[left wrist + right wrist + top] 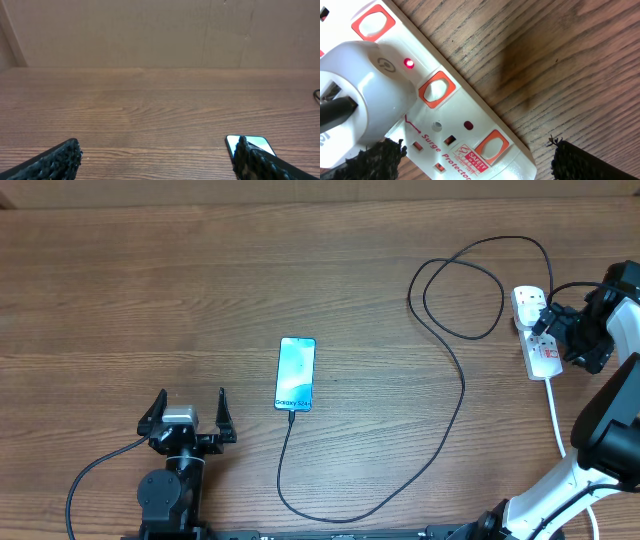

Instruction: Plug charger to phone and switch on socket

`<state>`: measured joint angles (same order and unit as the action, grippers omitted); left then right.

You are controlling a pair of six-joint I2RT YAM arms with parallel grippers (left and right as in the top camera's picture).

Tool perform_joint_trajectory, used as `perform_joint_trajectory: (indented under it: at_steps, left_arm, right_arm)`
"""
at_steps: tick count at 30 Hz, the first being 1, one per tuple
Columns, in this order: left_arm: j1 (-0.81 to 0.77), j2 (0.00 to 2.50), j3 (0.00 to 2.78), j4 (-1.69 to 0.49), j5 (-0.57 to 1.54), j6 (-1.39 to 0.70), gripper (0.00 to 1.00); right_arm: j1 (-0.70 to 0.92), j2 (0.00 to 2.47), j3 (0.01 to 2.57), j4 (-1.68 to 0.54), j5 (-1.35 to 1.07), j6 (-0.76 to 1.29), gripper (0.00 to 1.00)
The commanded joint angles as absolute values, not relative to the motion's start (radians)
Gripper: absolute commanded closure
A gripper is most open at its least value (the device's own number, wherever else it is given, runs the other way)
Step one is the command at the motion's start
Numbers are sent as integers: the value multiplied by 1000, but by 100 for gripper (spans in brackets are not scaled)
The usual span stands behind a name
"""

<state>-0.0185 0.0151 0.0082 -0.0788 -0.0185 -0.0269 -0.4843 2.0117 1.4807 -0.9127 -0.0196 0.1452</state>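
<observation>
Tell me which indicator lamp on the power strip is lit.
The lamp beside the white plug glows red; the next lamp along the socket, past the middle switch, is dark.

Overhead, the right hand (pixel 548 330) hides part of the socket (pixel 540 361), and the charger (pixel 463 392) tip at the phone (pixel 295 375) is too small to judge. From the left wrist, a finger (pixel 257 162) and the picture's edge hide most of the phone. The right wrist view cuts off the socket and its plug (pixel 365 110) at the left.
</observation>
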Motion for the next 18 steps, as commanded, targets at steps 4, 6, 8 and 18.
perform_joint_trajectory:
  at_steps: [4, 6, 8, 18]
  left_arm:
    - [-11, 4, 5, -78, -8, -45, 0]
    - [-11, 4, 5, -78, -8, -45, 0]
    - [-11, 4, 5, -78, -8, -45, 0]
    - [-11, 4, 5, -78, -8, -45, 0]
  right_arm:
    - [-480, 2019, 1506, -898, -36, 148, 0]
    - [-480, 2019, 1506, -898, -36, 148, 0]
    - [-480, 2019, 1506, -898, -36, 148, 0]
    - [-478, 2005, 1506, -899, -36, 148, 0]
